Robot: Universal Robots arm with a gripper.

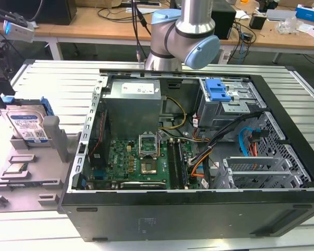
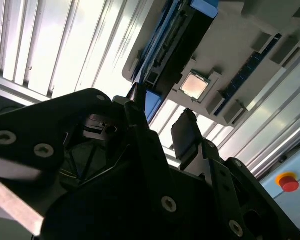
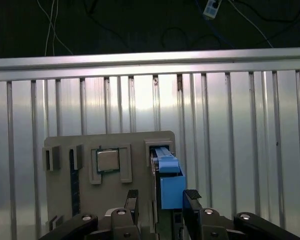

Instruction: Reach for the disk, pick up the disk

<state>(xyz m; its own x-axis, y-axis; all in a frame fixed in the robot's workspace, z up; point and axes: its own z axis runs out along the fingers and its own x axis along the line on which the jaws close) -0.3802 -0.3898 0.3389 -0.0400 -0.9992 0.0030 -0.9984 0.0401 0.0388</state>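
Disk (image 1: 25, 124): stands on edge in a slot of the grey holder (image 1: 63, 151), on the ribbed counter (image 1: 52, 78) at the exterior view's left, close beside the open PC case (image 1: 199, 209).

Gripper (image 3: 162, 195) hangs over it. The fingers (image 3: 192, 196) are spread, one on each side of the disk's blue-framed top edge, and are not touching it.

Risks (judgement):
- The disk leans in its slot, so its faces may not sit square to the fingers. Closing could tip it or catch one corner only.
- A holder wall sits just beside one face, and a descending finger could strike it.
- A grip on the plastic frame alone could slip.
- The chip (image 3: 108, 161) in the next pocket is near, and a skewed descent might knock it.

Orientation: thin edge up, with the label face toward the exterior view's near side and tipped upward. The long axis appears to run along the slot, left to right in the exterior view. The lower part is hidden, so this is uncertain.
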